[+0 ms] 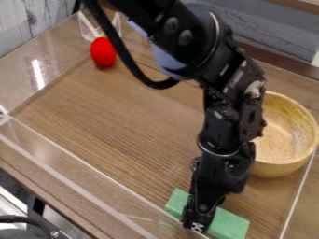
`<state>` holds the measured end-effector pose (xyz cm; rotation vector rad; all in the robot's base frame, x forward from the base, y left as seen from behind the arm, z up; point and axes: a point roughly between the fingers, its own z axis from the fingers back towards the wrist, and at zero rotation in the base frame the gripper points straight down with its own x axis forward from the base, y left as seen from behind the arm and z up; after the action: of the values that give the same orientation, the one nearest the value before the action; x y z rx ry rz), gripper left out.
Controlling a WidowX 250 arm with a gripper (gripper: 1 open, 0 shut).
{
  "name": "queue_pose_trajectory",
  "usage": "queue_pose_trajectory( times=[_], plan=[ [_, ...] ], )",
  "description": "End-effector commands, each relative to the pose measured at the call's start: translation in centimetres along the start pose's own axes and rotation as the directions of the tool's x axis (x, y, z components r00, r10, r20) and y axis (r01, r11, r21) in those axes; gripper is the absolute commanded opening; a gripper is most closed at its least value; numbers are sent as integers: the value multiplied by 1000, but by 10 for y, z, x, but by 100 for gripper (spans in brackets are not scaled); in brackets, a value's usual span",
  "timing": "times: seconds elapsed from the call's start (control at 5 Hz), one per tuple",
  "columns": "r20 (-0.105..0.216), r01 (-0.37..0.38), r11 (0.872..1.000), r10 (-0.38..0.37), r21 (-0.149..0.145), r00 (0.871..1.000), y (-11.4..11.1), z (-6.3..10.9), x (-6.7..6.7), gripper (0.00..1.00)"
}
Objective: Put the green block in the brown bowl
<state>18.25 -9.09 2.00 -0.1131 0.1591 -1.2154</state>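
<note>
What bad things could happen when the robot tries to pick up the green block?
The green block lies flat near the table's front edge, so the tool might nudge it off or lose its grip. The brown bowl sits close beside the arm, which might bump its rim while lifting.

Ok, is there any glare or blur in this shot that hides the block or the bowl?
Camera view: pale glare streaks the table at upper left; the green block and brown bowl stay glare-free, though soft; the gripper covers part of the block.
</note>
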Motion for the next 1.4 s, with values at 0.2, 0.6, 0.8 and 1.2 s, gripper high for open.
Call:
queue_pose_trajectory(
  times=[0.2,0.6,0.8,1.2],
  plan=[
    [6,-34,999,34,-16,999,4,1,-1,0],
    [2,-59,998,59,-32,998,6,1,-3,0],
    [-1,-72,997,72,-40,997,8,1,-4,0],
    [-5,-97,994,96,-55,995,10,1,-5,0]
  ],
)
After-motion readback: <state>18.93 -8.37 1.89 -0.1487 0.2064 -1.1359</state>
